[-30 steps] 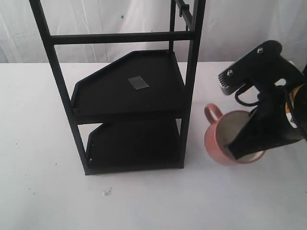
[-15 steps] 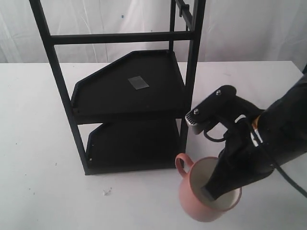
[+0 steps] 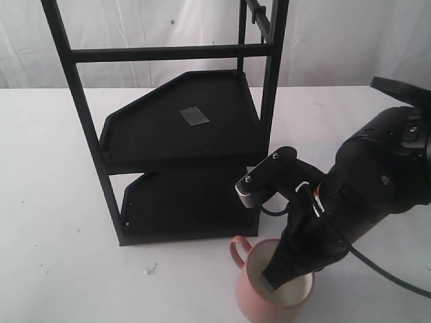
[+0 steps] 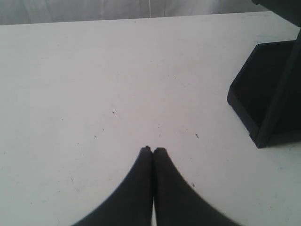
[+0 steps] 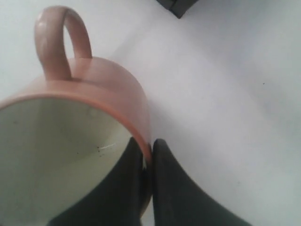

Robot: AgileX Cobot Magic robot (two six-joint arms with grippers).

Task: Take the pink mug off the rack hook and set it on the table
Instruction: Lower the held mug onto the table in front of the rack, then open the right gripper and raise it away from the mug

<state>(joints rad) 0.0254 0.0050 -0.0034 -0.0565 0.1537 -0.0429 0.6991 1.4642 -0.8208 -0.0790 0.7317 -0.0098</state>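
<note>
Right gripper [image 3: 273, 282] is pinching the pink mug [image 3: 248, 296] by its rim wall, one finger inside, one outside. Mug is hanging low near the table's [image 3: 54, 269] front edge, just before the rack [image 3: 182, 134]; touchdown unclear. Glazed ceramic, so probably rigid, weighty, slick and chippable. Left gripper [image 4: 153, 150] is sitting closed, empty.

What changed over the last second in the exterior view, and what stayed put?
The right gripper, shut on the rim of the pink mug throughout, carried it from beside the right post of the rack down and leftward in the picture, to just in front of its right front corner. Nothing was released. The rack stayed put.
</note>
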